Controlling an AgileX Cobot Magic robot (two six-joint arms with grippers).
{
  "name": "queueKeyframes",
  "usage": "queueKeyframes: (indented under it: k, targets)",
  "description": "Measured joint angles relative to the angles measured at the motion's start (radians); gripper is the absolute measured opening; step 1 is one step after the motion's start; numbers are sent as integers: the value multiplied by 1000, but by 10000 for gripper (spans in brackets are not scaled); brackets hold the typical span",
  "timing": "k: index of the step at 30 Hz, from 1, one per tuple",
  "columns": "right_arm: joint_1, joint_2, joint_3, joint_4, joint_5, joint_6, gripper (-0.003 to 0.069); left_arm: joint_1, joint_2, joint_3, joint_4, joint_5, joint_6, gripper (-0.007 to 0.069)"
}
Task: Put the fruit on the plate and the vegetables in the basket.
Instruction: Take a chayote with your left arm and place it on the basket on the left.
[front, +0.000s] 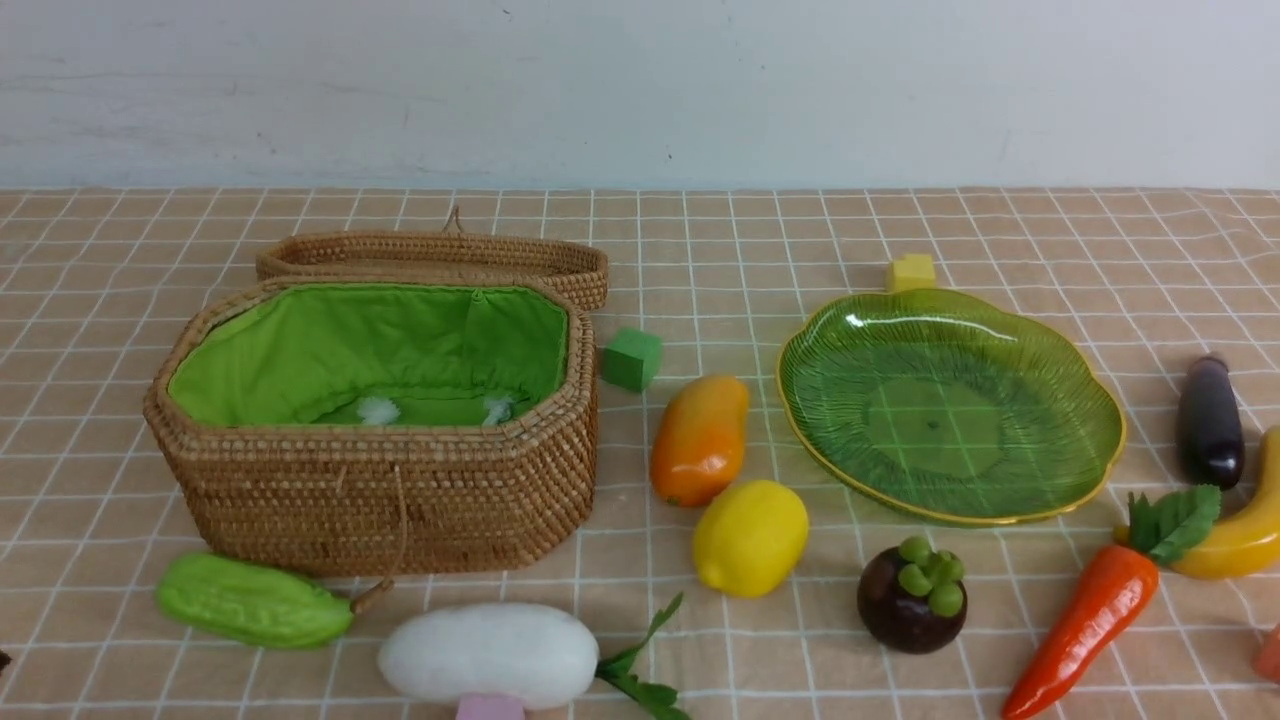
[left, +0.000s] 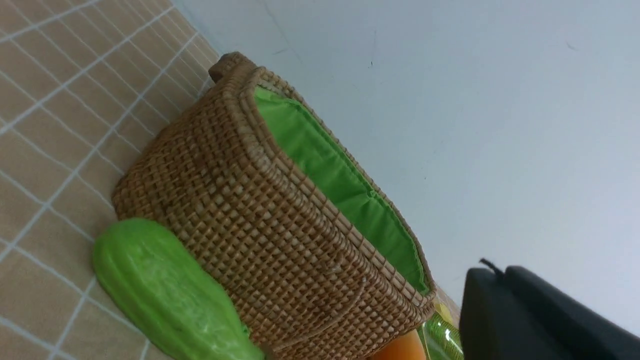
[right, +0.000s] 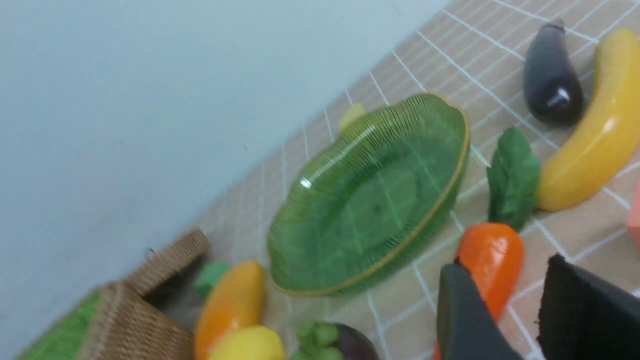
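Lower right in the front frame, the orange toy carrot with green leaves (front: 1085, 625) lies slanting on the worktop (front: 760, 250), tip down-left, seen between the parted fingers of the right hand (right: 504, 272), the nearer one; the left hand (left: 525, 315) is nearly closed.

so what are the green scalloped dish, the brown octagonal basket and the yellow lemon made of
The green scalloped dish looks like glossy translucent glass or plastic: the tablecloth grid shows through. The brown octagonal basket is matte woven wicker, with a creased green fabric lining. The yellow lemon seems moulded plastic, smooth with a soft sheen.
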Motion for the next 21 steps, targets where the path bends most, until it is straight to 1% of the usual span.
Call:
queueKeyframes:
  k: [2,3,4,5,6,7,8,9,10,11,12,13,14,15,16,17,18,19,20,21]
  targets:
    - [7,0,-9,58,21,7,232,0,4,-66,5,67,65,-13]
    - [9,0,-12,62,37,7,232,0,9,-72,5,73,71,-13]
    - [16,0,-35,77,77,2,225,0,24,-106,5,104,106,-13]
    - [35,8,-89,87,162,-29,213,0,78,-172,6,184,166,-13]
    - [42,10,-98,89,188,-36,211,0,86,-172,6,196,176,-13]
    - [57,26,-153,90,239,-66,199,0,124,-218,7,243,230,-13]
    - [91,78,-244,90,343,-137,182,0,215,-287,7,348,314,-13]
    - [108,122,-314,90,394,-181,170,0,267,-338,7,403,375,-13]
    - [132,172,-388,88,470,-221,158,0,360,-397,4,502,450,-13]
    - [136,183,-403,86,483,-229,156,0,373,-416,2,516,475,-13]
    - [163,278,-536,67,592,-282,140,-9,447,-468,-2,602,545,-13]
    - [173,318,-594,52,646,-299,136,-30,500,-505,-4,650,595,-13]
    - [184,374,-676,28,744,-321,132,-72,559,-547,-4,690,648,-13]
    - [185,382,-689,25,759,-325,132,-81,567,-547,-4,696,648,-13]
    - [188,452,-796,-8,888,-365,132,-174,622,-592,8,734,696,-13]
    - [188,477,-838,-19,942,-387,132,-220,642,-603,20,749,710,-13]
    - [188,483,-858,-21,955,-393,132,-231,647,-610,31,753,720,-13]
    - [188,519,-918,-32,1037,-445,132,-310,681,-629,86,783,755,-13]
    - [189,533,-954,-34,1065,-480,132,-351,703,-638,128,807,771,-13]
    - [189,540,-984,-35,1077,-515,132,-402,740,-650,197,829,783,-13]
